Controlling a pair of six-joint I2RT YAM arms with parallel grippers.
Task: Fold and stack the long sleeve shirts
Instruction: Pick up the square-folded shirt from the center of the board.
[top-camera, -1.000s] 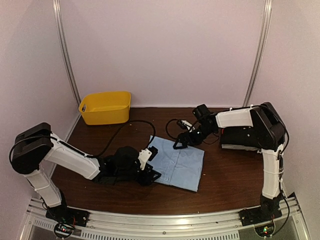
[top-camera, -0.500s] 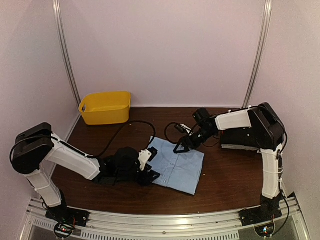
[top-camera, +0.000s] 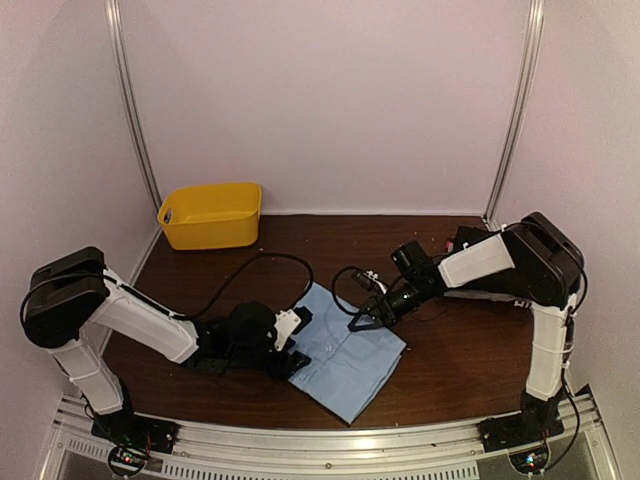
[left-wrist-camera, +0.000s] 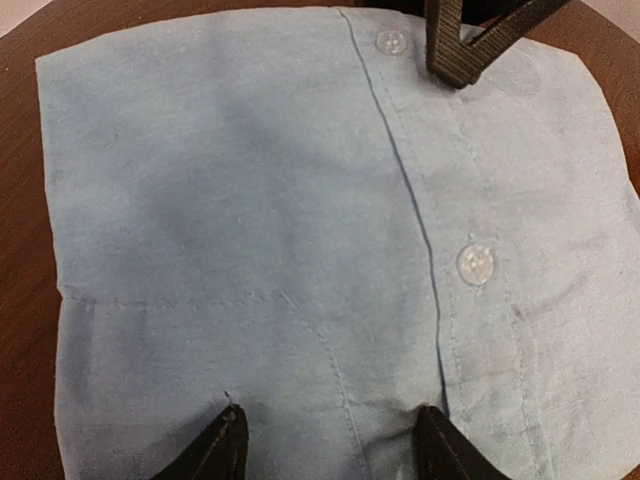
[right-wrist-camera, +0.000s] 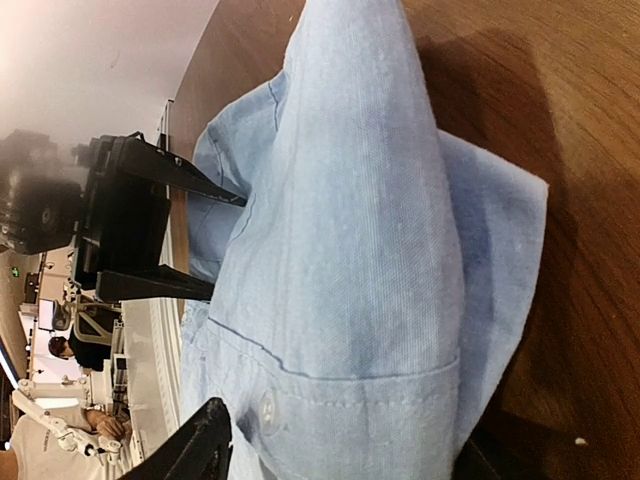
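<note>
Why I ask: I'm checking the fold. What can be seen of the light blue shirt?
The light blue shirt is thin woven cloth with white buttons on a stitched placket, folded into a rough rectangle and lying askew on the brown table. The left pincer, open, rests on one edge; the right pincer is closing on the opposite edge, pulling up a ridge of cloth.

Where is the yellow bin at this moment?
In the top view, the yellow bin sits at the far left of the table, well beyond the blue shirt.
</note>
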